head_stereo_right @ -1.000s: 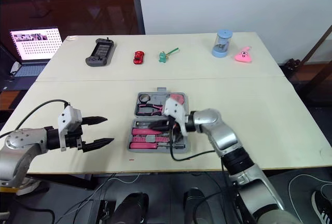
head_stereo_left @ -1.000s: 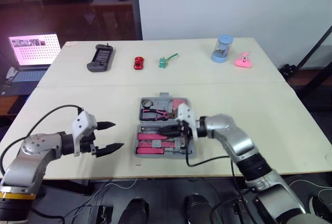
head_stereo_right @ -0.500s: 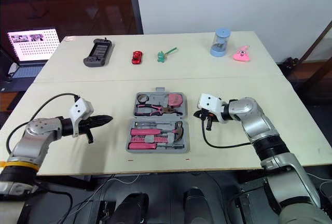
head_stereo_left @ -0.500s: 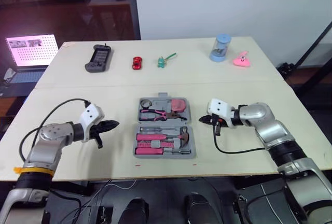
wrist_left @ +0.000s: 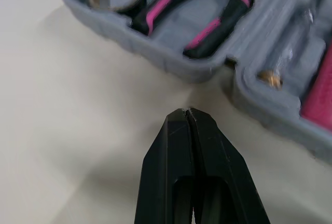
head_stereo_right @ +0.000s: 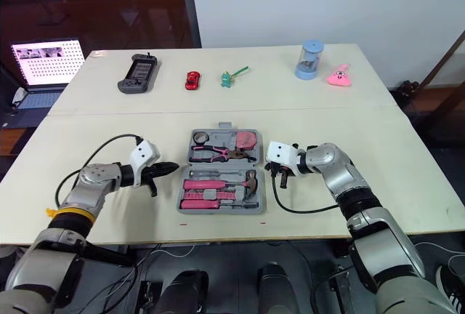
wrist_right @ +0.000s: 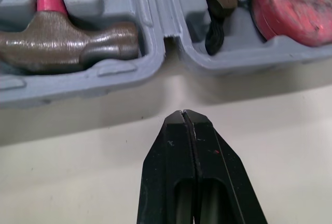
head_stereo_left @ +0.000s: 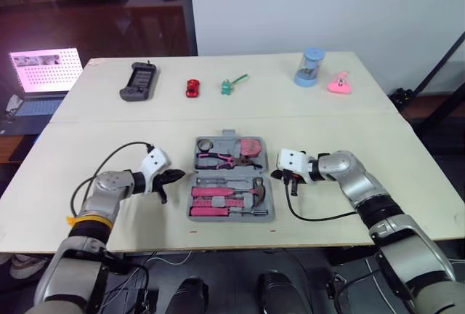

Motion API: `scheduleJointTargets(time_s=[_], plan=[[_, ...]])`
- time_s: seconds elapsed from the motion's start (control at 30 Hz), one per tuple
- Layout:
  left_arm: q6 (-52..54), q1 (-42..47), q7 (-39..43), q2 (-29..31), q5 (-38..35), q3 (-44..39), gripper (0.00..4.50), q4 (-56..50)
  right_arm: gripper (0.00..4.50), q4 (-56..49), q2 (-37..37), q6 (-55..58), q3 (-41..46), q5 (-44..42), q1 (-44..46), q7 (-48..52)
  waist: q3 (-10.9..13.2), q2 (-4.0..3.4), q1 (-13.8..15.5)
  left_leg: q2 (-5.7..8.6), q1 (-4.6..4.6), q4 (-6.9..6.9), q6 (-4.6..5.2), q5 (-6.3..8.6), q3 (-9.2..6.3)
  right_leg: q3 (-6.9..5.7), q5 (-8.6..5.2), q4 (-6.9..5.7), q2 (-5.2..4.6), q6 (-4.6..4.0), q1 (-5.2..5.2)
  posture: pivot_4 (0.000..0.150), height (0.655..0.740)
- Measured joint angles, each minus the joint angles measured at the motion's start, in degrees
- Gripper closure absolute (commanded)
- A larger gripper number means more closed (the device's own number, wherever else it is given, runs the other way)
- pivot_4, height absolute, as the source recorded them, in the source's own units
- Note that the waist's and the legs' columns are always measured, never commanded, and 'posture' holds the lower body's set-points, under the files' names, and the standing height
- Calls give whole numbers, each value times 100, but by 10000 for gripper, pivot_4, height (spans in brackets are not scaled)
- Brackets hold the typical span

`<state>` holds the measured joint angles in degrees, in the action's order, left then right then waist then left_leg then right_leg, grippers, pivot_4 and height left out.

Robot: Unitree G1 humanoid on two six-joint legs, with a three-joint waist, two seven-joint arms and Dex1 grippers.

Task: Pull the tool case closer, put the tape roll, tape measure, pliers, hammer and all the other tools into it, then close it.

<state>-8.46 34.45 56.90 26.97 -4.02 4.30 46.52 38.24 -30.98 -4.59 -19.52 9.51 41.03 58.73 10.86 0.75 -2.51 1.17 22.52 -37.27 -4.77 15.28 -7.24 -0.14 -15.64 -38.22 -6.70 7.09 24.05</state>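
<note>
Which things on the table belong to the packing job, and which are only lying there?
Job: case, tape roll, pliers, tape measure, hammer.
Lying about: controller, toy car, green toy, blue container, pink toy.

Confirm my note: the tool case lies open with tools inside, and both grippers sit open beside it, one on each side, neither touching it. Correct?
Not open: both are shut. The wrist views show the left gripper and right gripper with fingers pressed together. The rest holds: the tool case lies open with tools inside, a gripper on each side, neither touching it.
</note>
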Motion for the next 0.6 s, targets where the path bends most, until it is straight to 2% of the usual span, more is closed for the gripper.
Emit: scheduleJointTargets(time_s=[0.17,0.6], plan=[[-138,124,-10,-238,98,66,44555,385,45000,160,110,-207,-14,83,67,-53,-1,1,-5,0,-1,1,-8,-4,-1,0,0,-1,0,0,0,1500,6902],[-32,0,137,-266,101,55,44555,184,45000,305,263,-325,42,159,117,-25,-3,2,-9,0,-2,-1,-8,-4,-1,0,0,-4,0,1,-1,1500,6902]])
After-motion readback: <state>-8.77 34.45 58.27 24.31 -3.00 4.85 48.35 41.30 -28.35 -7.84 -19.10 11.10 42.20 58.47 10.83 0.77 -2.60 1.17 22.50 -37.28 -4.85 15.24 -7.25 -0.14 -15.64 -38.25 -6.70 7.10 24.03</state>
